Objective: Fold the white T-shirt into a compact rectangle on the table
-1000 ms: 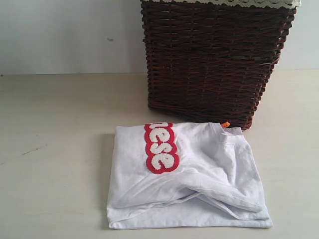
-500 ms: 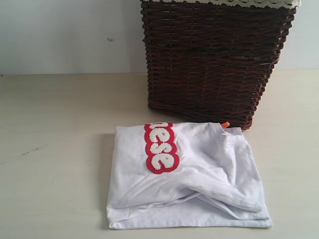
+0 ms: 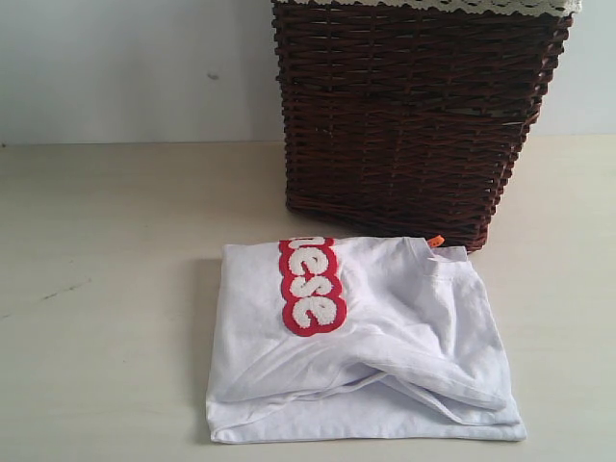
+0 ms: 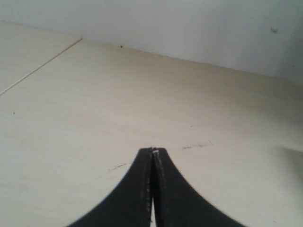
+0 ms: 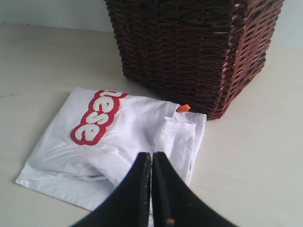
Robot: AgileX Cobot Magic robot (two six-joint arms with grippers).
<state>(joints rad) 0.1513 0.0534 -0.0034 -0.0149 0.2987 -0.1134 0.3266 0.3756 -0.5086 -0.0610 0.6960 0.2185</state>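
The white T-shirt (image 3: 366,337) lies on the table (image 3: 106,289) just in front of the wicker basket (image 3: 414,115), its orange neck tag (image 3: 435,241) nearly touching the basket's base. It is already a stacked, roughly rectangular bundle. Nothing has shifted over the last second: the cloth keeps the same outline and creases. The left hand (image 4: 152,150) has its fingers pressed together over bare table, away from the basket. The right hand (image 5: 152,153), fingers likewise together and holding nothing, is held high and short of the shirt, on the side away from the basket. I judge the fold finished, or nearly so.
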